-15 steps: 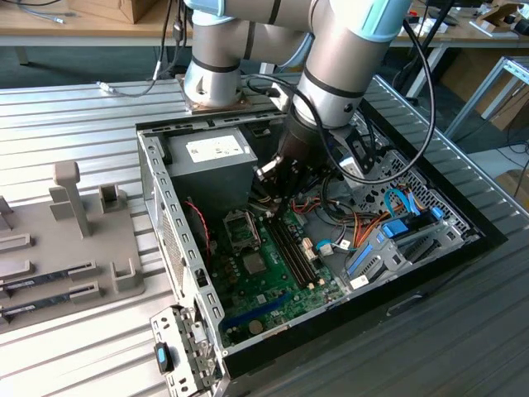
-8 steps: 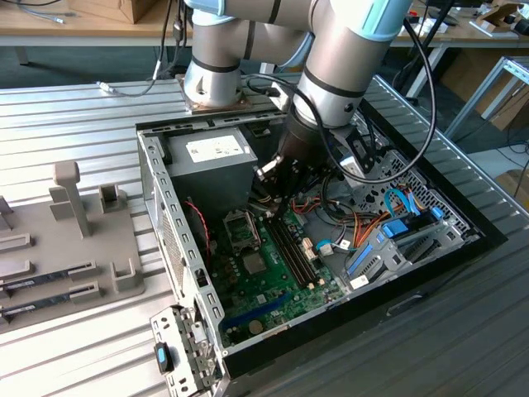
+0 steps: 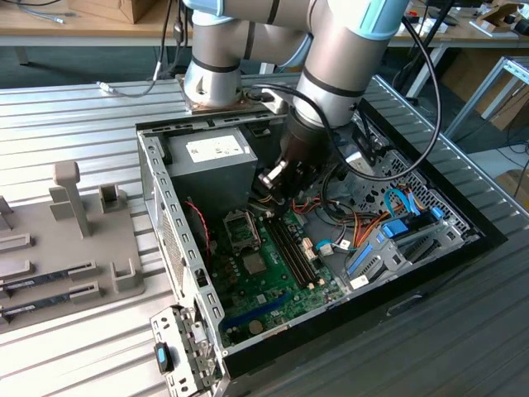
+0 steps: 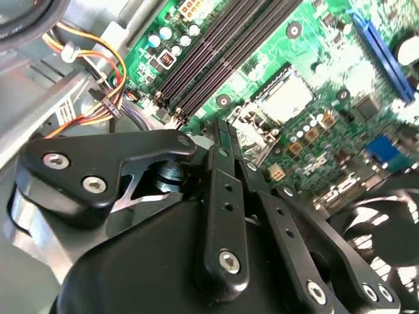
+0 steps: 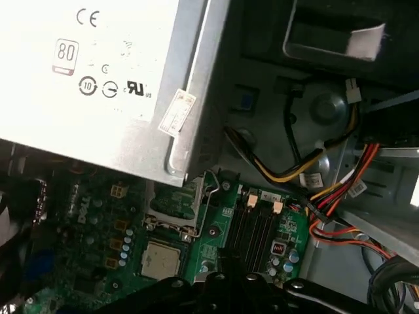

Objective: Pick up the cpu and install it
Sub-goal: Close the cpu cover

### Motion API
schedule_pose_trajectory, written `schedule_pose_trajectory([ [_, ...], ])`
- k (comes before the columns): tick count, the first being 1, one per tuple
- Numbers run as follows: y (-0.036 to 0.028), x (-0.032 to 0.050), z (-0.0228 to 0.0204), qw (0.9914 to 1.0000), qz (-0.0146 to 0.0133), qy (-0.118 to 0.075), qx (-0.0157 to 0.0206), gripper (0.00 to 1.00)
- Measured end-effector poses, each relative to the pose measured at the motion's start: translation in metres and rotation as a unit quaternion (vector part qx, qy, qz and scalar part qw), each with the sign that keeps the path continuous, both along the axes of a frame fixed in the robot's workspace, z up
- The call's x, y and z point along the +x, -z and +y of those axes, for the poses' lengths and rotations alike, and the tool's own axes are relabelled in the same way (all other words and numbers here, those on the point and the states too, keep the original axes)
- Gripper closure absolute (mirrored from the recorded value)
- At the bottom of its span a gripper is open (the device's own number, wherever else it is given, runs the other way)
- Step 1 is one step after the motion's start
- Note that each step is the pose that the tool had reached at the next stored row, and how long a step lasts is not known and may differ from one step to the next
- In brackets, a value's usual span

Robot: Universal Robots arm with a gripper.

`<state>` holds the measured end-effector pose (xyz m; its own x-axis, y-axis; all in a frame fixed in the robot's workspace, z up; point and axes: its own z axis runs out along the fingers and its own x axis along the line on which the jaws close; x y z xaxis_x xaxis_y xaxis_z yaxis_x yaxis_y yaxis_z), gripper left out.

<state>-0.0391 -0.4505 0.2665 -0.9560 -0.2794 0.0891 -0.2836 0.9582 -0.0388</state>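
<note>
- Within the socket (image 3: 242, 215) on the green motherboard (image 3: 273, 289): cpu (image 5: 160, 260), lying flat, silvery face up.
- Just above, apart from it: claw (image 4: 224, 127), fingers drawn narrow together, holding nothing.
- Enclosure: open computer case (image 3: 161, 198) on ribbed tabletop (image 3: 83, 107).

I read the cpu (image 4: 286, 97) top as dull silvery metal, matt. Motherboard (image 4: 327, 72) is green lacquered board with a slight sheen. Gripper (image 4: 221, 127) links are smooth matt black with bright steel screws. Power supply (image 5: 118, 131) is bare grey sheet metal with paper labels. Case wall (image 3: 169, 219) is perforated grey steel. Table (image 3: 74, 124) is ribbed brushed metal. Arm (image 3: 347, 41) shell is smooth satin silver.
</note>
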Motion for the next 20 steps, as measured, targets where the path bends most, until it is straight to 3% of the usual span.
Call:
schedule_pose_trajectory([
  [1, 0.0002, 0.0000, 0.0000, 0.99980, 0.0000, -0.020, 0.0000, 0.89],
  [3, 0.0004, 0.0000, 0.0000, 0.99930, 0.0000, -0.038, 0.0000, 0.89],
  [5, 0.0020, 0.0000, 0.0000, 0.99662, -0.0001, -0.082, 0.0001, 0.89],
  [7, 0.0065, 0.0000, 0.0004, 0.99323, 0.0000, -0.116, 0.0001, 0.89],
  [10, 0.0082, 0.0002, 0.0023, 0.99211, -0.0001, -0.125, 0.0014, 0.89],
  [11, 0.0082, 0.0002, 0.0027, 0.99196, -0.0004, -0.126, 0.0038, 0.89],
  [12, 0.0084, 0.0003, 0.0030, 0.99166, -0.0017, -0.128, 0.0140, 0.89],
  [13, 0.0084, 0.0004, 0.0030, 0.99142, -0.0027, -0.129, 0.0208, 0.89],
  [14, 0.0085, 0.0004, 0.0031, 0.99086, -0.0038, -0.131, 0.0302, 0.89],
  [15, 0.0086, 0.0005, 0.0031, 0.99052, -0.0044, -0.133, 0.0348, 0.89],
  [16, 0.0086, 0.0004, 0.0031, 0.99000, -0.0052, -0.135, 0.0417, 0.89],
  [17, 0.0086, 0.0004, 0.0031, 0.98897, -0.0072, -0.137, 0.0567, 0.89],
  [20, 0.0091, 0.0007, 0.0031, 0.98583, -0.0126, -0.137, 0.0961, 0.89],
])
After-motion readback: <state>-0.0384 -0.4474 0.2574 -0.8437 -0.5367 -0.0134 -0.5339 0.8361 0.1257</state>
